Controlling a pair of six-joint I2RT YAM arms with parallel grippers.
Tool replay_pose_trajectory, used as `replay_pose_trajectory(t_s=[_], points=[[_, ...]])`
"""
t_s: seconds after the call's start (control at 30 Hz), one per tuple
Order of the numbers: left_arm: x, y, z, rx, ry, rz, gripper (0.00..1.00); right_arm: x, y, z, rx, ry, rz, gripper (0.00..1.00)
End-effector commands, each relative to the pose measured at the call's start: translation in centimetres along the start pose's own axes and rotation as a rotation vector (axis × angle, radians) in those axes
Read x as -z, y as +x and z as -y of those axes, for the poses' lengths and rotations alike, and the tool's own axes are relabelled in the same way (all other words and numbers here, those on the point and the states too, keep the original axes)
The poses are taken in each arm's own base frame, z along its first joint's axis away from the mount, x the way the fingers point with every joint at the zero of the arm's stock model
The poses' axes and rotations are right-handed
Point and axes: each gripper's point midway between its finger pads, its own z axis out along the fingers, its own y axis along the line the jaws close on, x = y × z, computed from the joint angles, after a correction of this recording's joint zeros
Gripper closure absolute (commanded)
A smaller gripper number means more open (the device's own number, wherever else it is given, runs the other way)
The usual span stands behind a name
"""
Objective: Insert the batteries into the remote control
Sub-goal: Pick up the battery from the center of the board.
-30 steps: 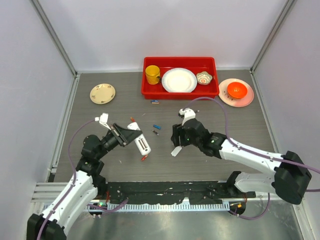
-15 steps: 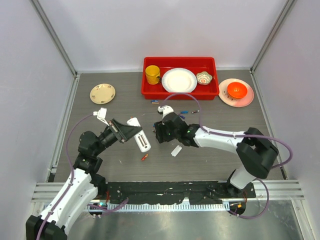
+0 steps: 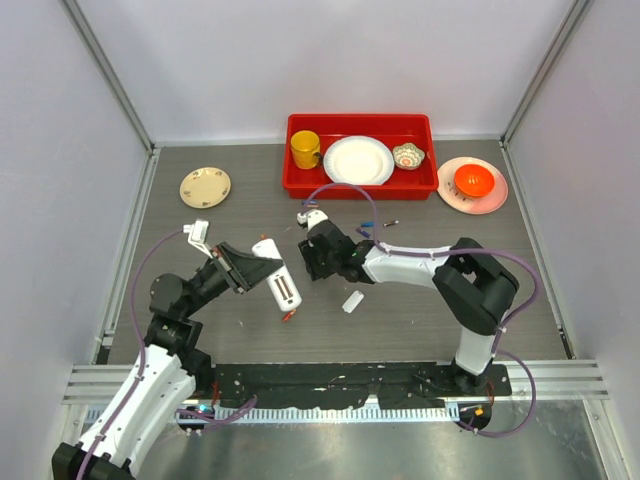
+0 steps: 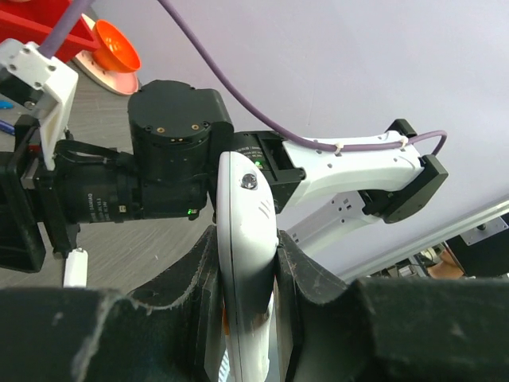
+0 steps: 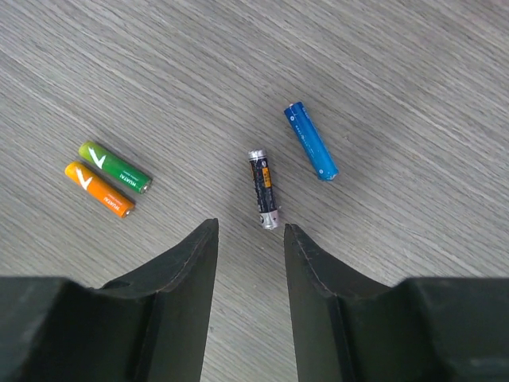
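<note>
My left gripper (image 3: 256, 268) is shut on the white remote control (image 3: 281, 286) and holds it tilted above the table; in the left wrist view the remote (image 4: 245, 199) stands edge-on between the fingers of that gripper (image 4: 246, 243). My right gripper (image 3: 313, 266) is open just right of the remote. In the right wrist view the right gripper (image 5: 249, 229) hovers right behind a dark battery (image 5: 262, 189), with a blue battery (image 5: 310, 142) beyond it and a green (image 5: 115, 167) and an orange battery (image 5: 99, 189) to the left. A red-orange battery (image 3: 288, 315) lies below the remote.
The remote's small white battery cover lies near the right arm. Three more batteries (image 3: 369, 225) lie behind it. A red tray (image 3: 300, 186) at the back holds a yellow cup (image 3: 306, 149), a white plate and a small bowl. A pink plate with an orange bowl (image 3: 473, 181) is back right, a beige plate (image 3: 205, 186) back left.
My right arm has swung left across the table and now hangs over the batteries beside the remote. My left gripper still holds the remote and has shifted slightly.
</note>
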Motion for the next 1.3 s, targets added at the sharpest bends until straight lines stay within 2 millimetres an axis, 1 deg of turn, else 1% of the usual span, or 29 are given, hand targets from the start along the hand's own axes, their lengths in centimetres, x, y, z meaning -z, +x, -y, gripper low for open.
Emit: replay_pose_trajectory(t_s=[0.0, 0.07, 0.13, 0.17, 0.2, 0.27, 0.3, 0.33, 0.37, 0.4, 0.5, 0.63, 0.77, 1.0, 1.2, 1.23, 1.27], points=[[0.1, 0.1, 1.1, -0.024, 0.058, -0.008, 1.0, -0.4, -2.6, -0.1, 0.024, 0.016, 0.055, 0.57], [0.1, 0.1, 1.1, -0.027, 0.061, -0.01, 1.0, -0.5, -2.6, 0.5, 0.024, 0.045, 0.058, 0.57], [0.2, 0.3, 1.1, -0.027, 0.064, -0.019, 1.0, 0.1, -3.6, 0.8, -0.006, 0.048, 0.103, 0.57], [0.2, 0.4, 1.1, -0.029, 0.065, -0.02, 1.0, 0.2, -3.8, 1.2, -0.022, 0.049, 0.111, 0.56], [0.2, 0.5, 0.9, -0.026, 0.061, -0.023, 1.0, 0.2, -4.1, 2.0, -0.051, 0.059, 0.117, 0.55], [0.2, 0.5, 0.6, -0.024, 0.055, -0.021, 1.0, 0.1, -4.9, 2.7, -0.069, 0.061, 0.125, 0.53], [0.2, 0.6, 0.4, -0.022, 0.053, -0.023, 1.0, -0.3, -4.9, 3.8, -0.075, 0.077, 0.114, 0.53], [0.2, 0.6, 0.3, -0.021, 0.05, -0.023, 1.0, -0.5, -5.5, 4.1, -0.078, 0.081, 0.12, 0.53], [0.1, 0.7, 0.1, -0.019, 0.048, -0.025, 1.0, -0.7, -5.6, 4.2, -0.083, 0.07, 0.114, 0.53], [0.1, 0.7, 0.0, -0.018, 0.048, -0.027, 1.0, -0.9, -5.6, 5.0, -0.084, 0.078, 0.108, 0.53], [0.1, 0.7, -0.2, -0.017, 0.044, -0.022, 1.0, -1.6, -5.7, 5.1, -0.078, 0.064, 0.096, 0.53], [0.1, 0.9, -0.6, -0.013, 0.039, -0.021, 1.0, -1.9, -6.0, 4.4, -0.076, 0.024, 0.106, 0.48], [0.0, 0.9, -0.9, -0.007, 0.034, -0.022, 1.0, -2.6, -5.6, 4.1, -0.066, 0.014, 0.082, 0.47], [-0.1, 0.9, -1.1, -0.004, 0.029, -0.022, 1.0, -3.2, -5.0, 3.7, -0.052, 0.001, 0.065, 0.48], [-0.2, 1.0, -1.4, 0.005, 0.023, -0.028, 1.0, -4.0, -3.9, 3.9, -0.047, 0.019, 0.035, 0.51], [-0.2, 1.0, -1.6, 0.007, 0.02, -0.026, 1.0, -4.1, -4.0, 4.0, -0.05, 0.024, 0.036, 0.51], [-0.2, 1.0, -1.7, 0.012, 0.013, -0.029, 1.0, -4.4, -3.6, 4.0, -0.047, 0.027, 0.023, 0.52]])
